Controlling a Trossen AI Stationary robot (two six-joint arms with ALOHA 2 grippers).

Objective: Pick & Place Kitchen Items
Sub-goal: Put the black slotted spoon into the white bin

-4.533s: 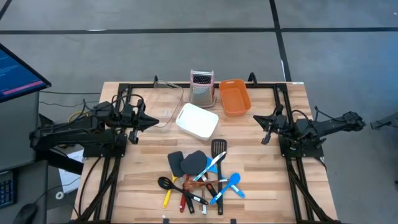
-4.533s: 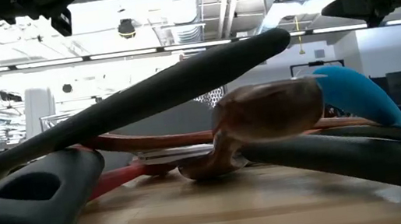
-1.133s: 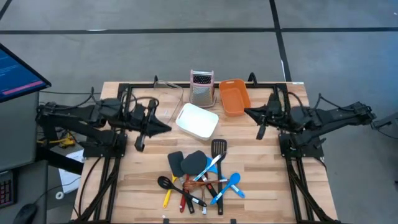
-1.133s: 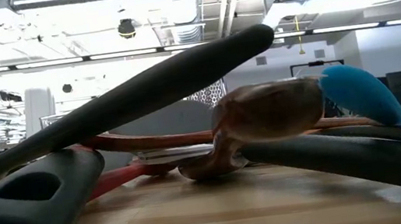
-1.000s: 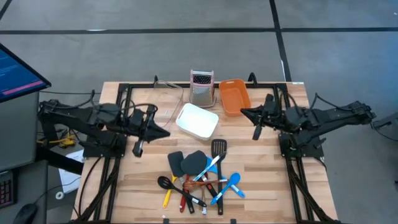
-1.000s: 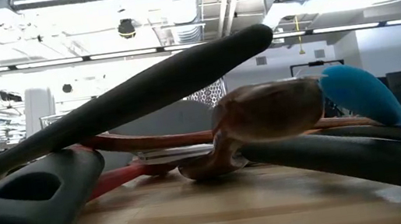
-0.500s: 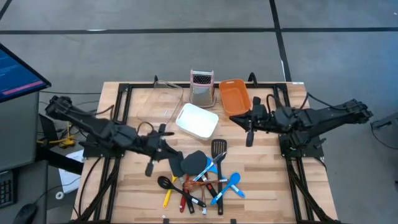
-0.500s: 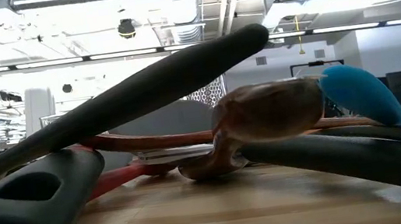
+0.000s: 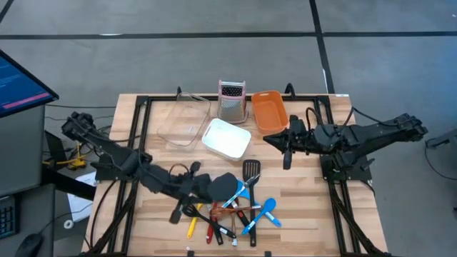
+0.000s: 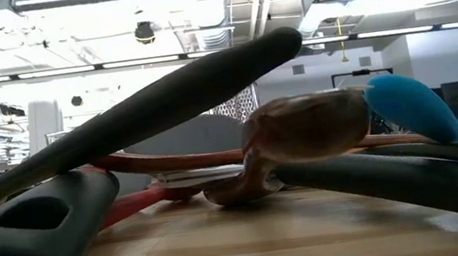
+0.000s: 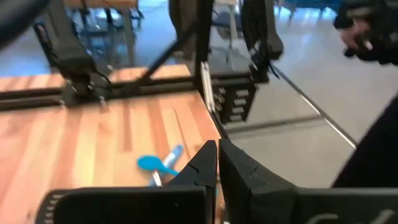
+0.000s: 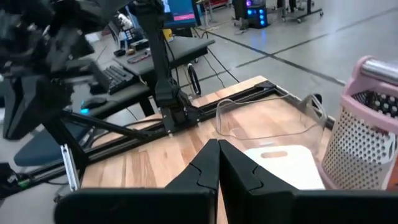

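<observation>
Left gripper (image 9: pixel 207 188), closed, hangs above the utensil pile (image 9: pixel 232 203)

Both arms matte black, jointed, with loose black cables; each gripper (image 11: pixel 217 163) (image 12: pixel 218 158) has two tapered black fingers.

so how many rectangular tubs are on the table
3: a clear tub near the back left, a white tub in the middle beside it, and an orange tub at the back, right of the grater.

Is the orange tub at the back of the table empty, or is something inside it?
Empty. In the high view the orange tub shows only its bare orange floor, with no utensil inside.
</observation>
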